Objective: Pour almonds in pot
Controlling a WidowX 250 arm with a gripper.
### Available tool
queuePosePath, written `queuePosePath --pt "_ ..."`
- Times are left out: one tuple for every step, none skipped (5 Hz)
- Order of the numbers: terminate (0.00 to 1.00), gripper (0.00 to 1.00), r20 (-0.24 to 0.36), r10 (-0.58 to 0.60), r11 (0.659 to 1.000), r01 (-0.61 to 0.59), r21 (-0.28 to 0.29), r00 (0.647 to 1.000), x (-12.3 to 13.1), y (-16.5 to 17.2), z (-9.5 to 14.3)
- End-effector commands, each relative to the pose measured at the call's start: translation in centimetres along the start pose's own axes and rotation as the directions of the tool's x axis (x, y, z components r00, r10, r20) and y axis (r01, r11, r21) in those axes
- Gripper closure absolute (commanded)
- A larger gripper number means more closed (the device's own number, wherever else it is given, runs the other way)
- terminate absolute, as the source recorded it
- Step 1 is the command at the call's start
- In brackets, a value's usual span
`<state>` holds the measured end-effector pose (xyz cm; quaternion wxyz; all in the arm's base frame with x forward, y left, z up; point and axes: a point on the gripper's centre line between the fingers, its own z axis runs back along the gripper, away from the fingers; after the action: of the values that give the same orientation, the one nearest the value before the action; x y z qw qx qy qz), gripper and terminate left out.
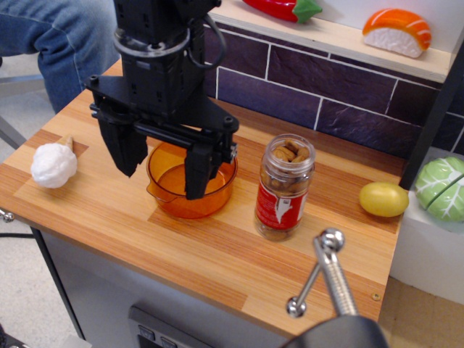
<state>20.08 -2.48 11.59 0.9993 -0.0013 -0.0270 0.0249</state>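
Observation:
A clear jar [284,188] with a red-and-white label stands upright on the wooden counter, open at the top, with brown almonds [291,153] showing inside. The translucent orange pot [190,185] sits to its left, and I see nothing inside it. My black gripper [165,165] hangs over the pot's left part with its two fingers spread wide, open and holding nothing. The right finger [199,170] reaches down in front of the pot. The jar stands apart from the gripper, to its right.
A white ice-cream-shaped toy [54,164] lies at the counter's left. A yellow lemon-like toy [383,199] lies at the right, beside a green cabbage toy [441,187]. A purple tiled wall [319,83] backs the counter. A metal lever [326,272] sticks up front right. A person's leg [51,40] is at top left.

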Motion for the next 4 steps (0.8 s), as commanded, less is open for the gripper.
queuePosePath --pt "0.00 0.00 0.000 0.000 1.000 0.000 0.000 1.000 0.0 0.0 0.0" --pt "0.00 0.00 0.083 -0.167 0.983 0.160 0.087 0.982 1.6 -2.2 1.0" --pt "0.00 0.00 0.070 -0.415 0.902 0.400 0.164 0.907 2.7 -4.9 1.7" --pt "0.00 0.00 0.020 -0.633 0.760 0.617 0.207 0.774 2.9 -7.2 1.9"
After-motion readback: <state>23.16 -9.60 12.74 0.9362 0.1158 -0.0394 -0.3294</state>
